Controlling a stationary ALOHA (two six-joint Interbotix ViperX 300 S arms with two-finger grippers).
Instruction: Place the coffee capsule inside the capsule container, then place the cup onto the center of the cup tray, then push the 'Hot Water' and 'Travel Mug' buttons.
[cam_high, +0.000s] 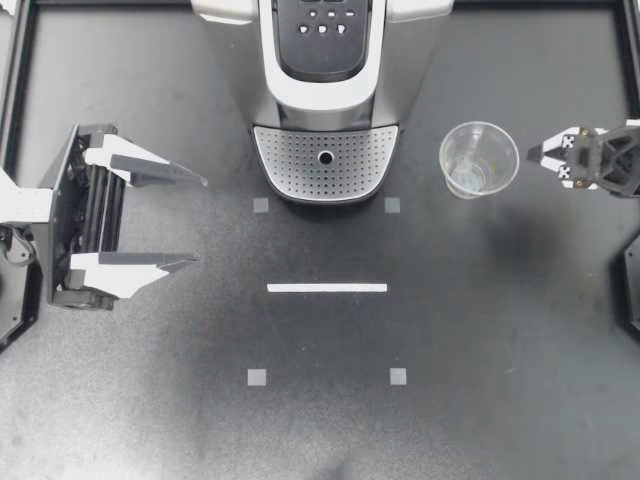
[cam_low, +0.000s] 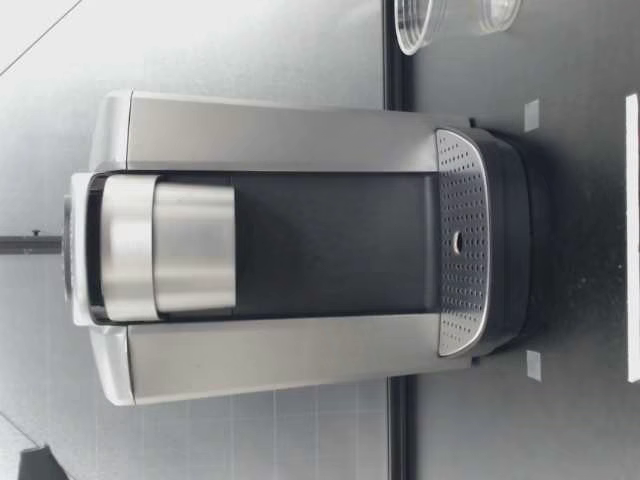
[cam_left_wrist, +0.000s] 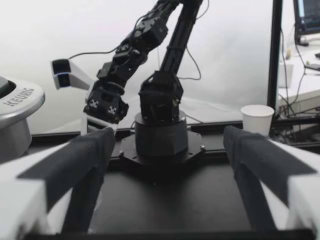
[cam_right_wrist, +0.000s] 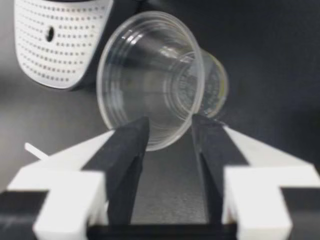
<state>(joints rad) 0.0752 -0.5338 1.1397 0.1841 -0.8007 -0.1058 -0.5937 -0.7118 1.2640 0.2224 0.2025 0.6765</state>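
A clear plastic cup (cam_high: 479, 160) stands upright on the table, to the right of the coffee machine (cam_high: 322, 90) and off its perforated cup tray (cam_high: 300, 160). My right gripper (cam_high: 532, 158) hovers just right of the cup, apart from it. In the right wrist view the gripper (cam_right_wrist: 170, 125) is open by a narrow gap, with the cup (cam_right_wrist: 155, 75) just ahead of its fingertips and the tray (cam_right_wrist: 60, 45) beyond. My left gripper (cam_high: 200, 222) is wide open at the table's left, holding nothing. The buttons (cam_high: 322, 20) sit on the machine's top. No capsule is visible.
A white tape line (cam_high: 327, 288) and small grey squares (cam_high: 257, 377) mark the mat in front of the machine. In the low view the cup (cam_low: 420, 25) stands beside the machine (cam_low: 290, 250). A white paper cup (cam_left_wrist: 257, 117) stands beyond the table.
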